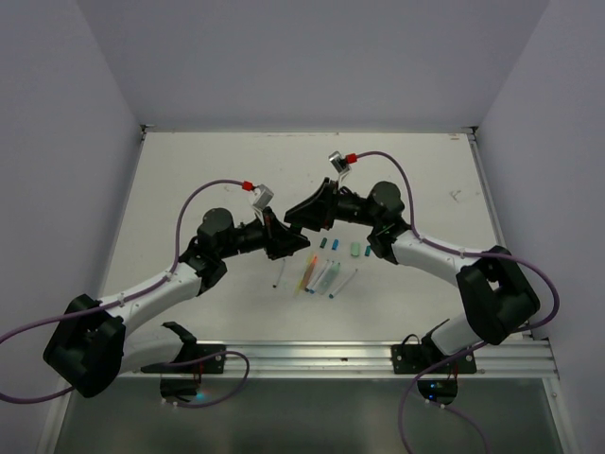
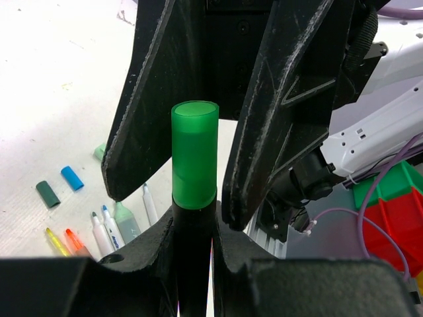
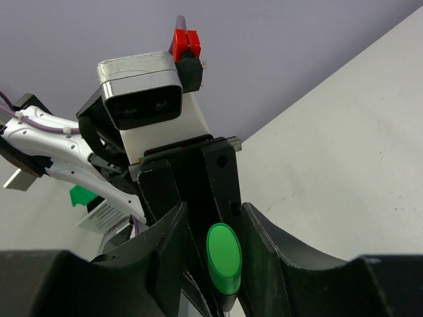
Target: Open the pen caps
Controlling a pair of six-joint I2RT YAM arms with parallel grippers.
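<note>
The left gripper [image 2: 195, 228] is clamped on the dark barrel of a pen [image 2: 193, 277]. The pen's far end carries the green cap [image 2: 195, 155], which looks seated on the barrel and not yet pulled.

The right gripper [image 3: 215, 218] reaches across it from the side, above the left fingers. Its fingers stand apart on either side of the cap, and the left wrist view shows a strip of light between the cap and one finger, so I judge it is not gripping.

The pen's long axis runs crosswise to both grippers, cap end toward the right gripper. The cap lies between the right fingers, so that arm is the nearer one. It would need to close on the cap and draw back along this axis while the left holds the barrel.

Both grippers meet in the air over the middle of the table [image 1: 189, 180].

On the table below, the left wrist view shows three loose caps:
- a dark cap [image 2: 47, 193]
- a blue cap [image 2: 73, 177]
- a mint cap [image 2: 99, 152], half hidden behind a finger

Beside them lie six uncapped pens:
- a yellow pen [image 2: 56, 241]
- an orange pen [image 2: 77, 242]
- two blue-tipped pens [image 2: 99, 232]
- a mint pen [image 2: 125, 221]
- a white pen [image 2: 150, 205]
</note>
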